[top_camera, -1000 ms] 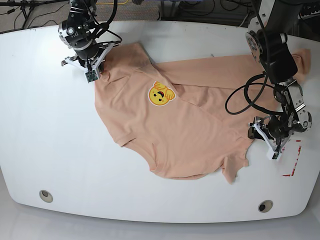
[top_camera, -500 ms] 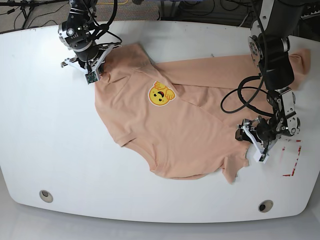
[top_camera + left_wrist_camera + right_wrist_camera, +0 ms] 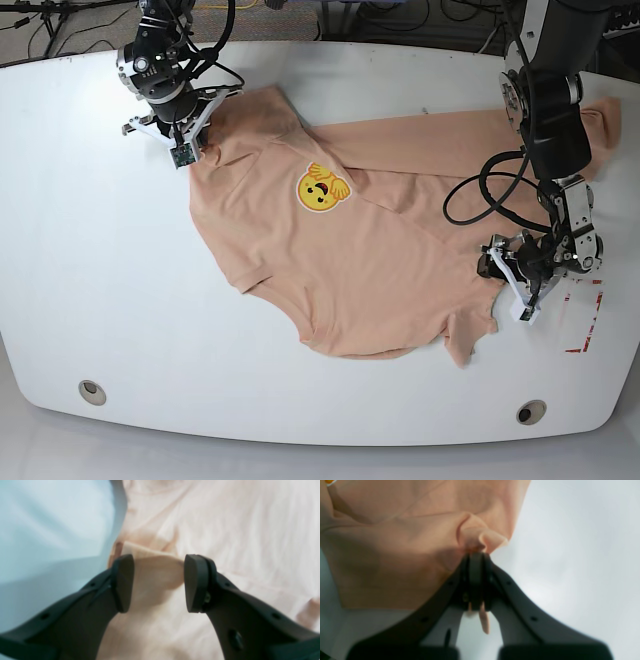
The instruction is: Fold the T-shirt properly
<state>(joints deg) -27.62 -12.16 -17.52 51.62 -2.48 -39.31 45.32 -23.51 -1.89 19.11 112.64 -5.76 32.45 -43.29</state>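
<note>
**T-shirt** (image 3: 370, 240): peach, short-sleeved, lay spread and wrinkled across the middle and far-right part of the white table (image 3: 80, 250) in the base view, chest side up, with the yellow smiling-face print (image 3: 321, 188) showing left of centre. Its outline and the print's place matched the frame of one second before; no visible shift of the cloth.

**Right gripper** (image 3: 476, 562): at the shirt's upper-left corner in the base view. Jaws were pressed together with a bunched fold of peach fabric pinched between them; a small tab of cloth poked out behind the pads in the right wrist view. Position in the base view was unchanged from the earlier frames.

**Left gripper** (image 3: 156, 582): at the shirt's lower-right edge in the base view, near the red tape marks (image 3: 590, 320). The two dark fingers (image 3: 122, 582) stood apart, straddling a raised fold at the fabric's edge; whether the pads touched the cloth could not be told from the left wrist view. One second before, this gripper was already at about the same spot at the shirt's right edge; it had since moved only slightly. Jaw spacing looked the same throughout.
</note>
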